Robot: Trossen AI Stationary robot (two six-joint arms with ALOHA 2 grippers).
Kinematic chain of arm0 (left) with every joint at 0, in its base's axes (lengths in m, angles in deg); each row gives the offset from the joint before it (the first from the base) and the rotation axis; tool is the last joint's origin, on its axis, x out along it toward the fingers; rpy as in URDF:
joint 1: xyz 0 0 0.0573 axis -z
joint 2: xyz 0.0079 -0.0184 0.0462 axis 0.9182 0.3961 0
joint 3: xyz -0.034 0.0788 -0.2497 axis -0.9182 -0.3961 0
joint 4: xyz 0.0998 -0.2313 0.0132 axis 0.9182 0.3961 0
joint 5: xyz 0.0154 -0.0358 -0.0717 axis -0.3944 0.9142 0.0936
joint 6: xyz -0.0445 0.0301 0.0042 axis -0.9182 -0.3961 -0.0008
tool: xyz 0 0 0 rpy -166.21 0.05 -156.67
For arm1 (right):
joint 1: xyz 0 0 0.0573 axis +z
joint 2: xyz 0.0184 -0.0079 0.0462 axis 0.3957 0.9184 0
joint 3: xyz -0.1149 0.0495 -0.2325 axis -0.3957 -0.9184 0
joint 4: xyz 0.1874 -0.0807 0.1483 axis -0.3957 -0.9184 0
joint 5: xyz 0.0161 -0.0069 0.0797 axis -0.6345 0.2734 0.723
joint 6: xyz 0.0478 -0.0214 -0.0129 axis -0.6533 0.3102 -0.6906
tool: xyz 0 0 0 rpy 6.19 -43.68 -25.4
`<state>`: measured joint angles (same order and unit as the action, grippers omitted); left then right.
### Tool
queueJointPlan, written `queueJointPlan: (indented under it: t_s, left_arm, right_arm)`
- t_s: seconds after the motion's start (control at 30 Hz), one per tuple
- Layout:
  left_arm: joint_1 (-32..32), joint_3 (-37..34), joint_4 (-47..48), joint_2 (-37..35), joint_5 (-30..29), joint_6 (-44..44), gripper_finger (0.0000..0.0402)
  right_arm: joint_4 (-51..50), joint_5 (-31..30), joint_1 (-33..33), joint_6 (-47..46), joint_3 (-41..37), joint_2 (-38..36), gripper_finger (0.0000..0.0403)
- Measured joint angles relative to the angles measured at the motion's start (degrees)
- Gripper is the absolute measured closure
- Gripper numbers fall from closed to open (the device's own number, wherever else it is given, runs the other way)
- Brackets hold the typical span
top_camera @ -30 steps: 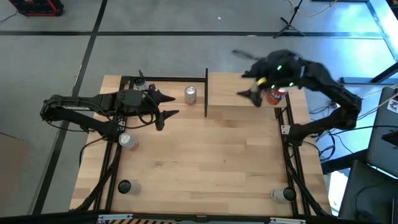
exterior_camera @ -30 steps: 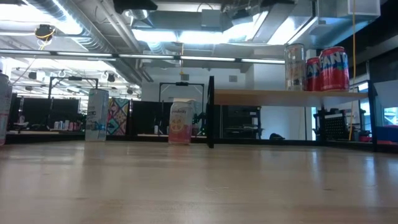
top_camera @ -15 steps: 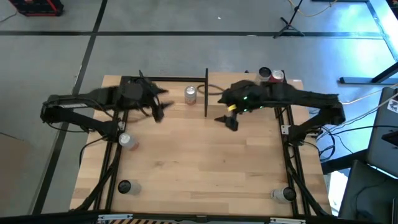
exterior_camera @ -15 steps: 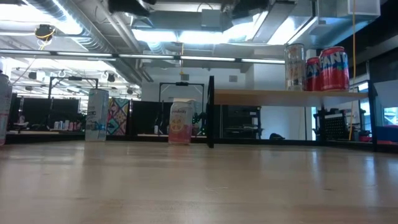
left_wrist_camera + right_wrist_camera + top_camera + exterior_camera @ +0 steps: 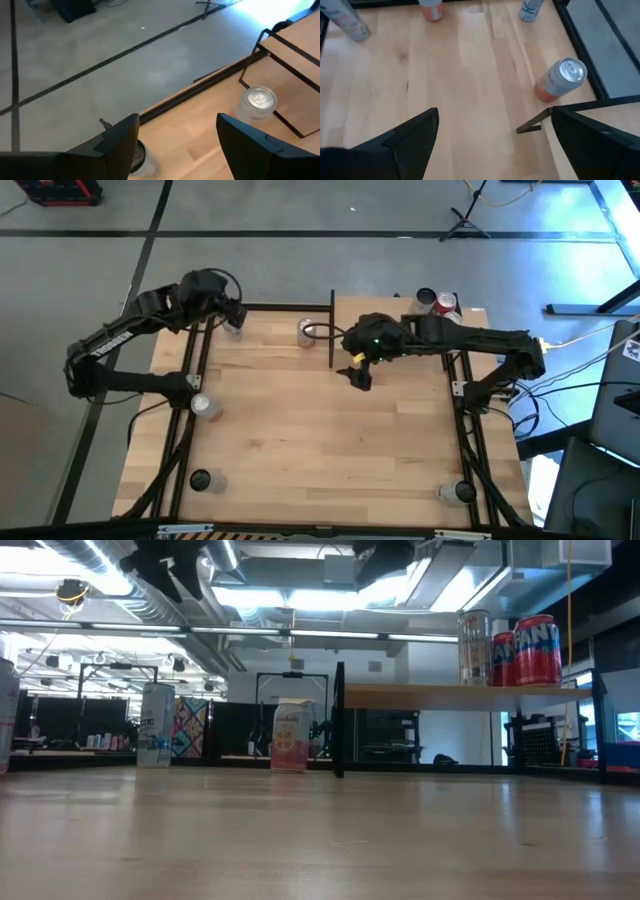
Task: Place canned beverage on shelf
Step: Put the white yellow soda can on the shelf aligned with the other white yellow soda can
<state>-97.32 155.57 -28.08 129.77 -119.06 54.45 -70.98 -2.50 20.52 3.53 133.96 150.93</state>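
Observation:
The shelf (image 5: 372, 306), a pale panel with black posts, stands at the table's far right; in the low view (image 5: 465, 693) a silvery can (image 5: 473, 645) and red cans (image 5: 537, 650) stand on it. A pink can (image 5: 306, 330) stands on the tabletop just left of the shelf's post and also shows in the right wrist view (image 5: 559, 80). My right gripper (image 5: 357, 370) is open and empty, above the tabletop at the shelf's near left corner. My left gripper (image 5: 234, 318) is open and empty, raised over the far left corner above a white can (image 5: 157, 725).
More cans stand on the tabletop: one at the left edge (image 5: 204, 406), one at the near left (image 5: 200, 479), one at the near right (image 5: 455, 492). The middle of the tabletop (image 5: 320, 430) is bare wood.
My right gripper has swung from over the shelf's right part toward the table's left, and now hangs over the tabletop beside the shelf's near left corner. My left gripper has gone toward the table's far left corner. No can has moved.

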Motion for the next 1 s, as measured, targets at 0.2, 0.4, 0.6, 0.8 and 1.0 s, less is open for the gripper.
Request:
queueJointPlan:
  t_s: [0.2, 0.4, 0.6, 0.8, 1.0]
  left_arm:
    - [-2.3, 0.0, -0.2, 0.1, -1.5, -0.2, 0.0142]
    - [-5.7, 0.0, 3.3, 2.6, 1.5, -6.9, 0.0092]
    - [-6.3, 0.0, 4.9, 3.2, 4.2, -9.0, 0.0045]
    - [-6.8, 0.0, 4.3, 4.4, 4.3, -11.8, 0.0045]
    - [-12.4, 0.0, 7.1, 8.8, 8.5, -10.8, 0.0048]
  right_arm:
    - [-0.2, 0.0, 0.1, 4.9, 0.0, 0.0, 0.0029]
    - [-0.5, 1.9, -0.7, 9.2, 0.0, 0.0, 0.0029]
    - [-3.8, 7.8, -3.4, 9.4, 0.0, 0.0, 0.0029]
    - [-4.4, 10.7, -4.5, 9.4, 0.0, 0.0, 0.0029]
    - [-5.2, 10.7, -4.4, 10.1, 0.0, 0.0, 0.0029]
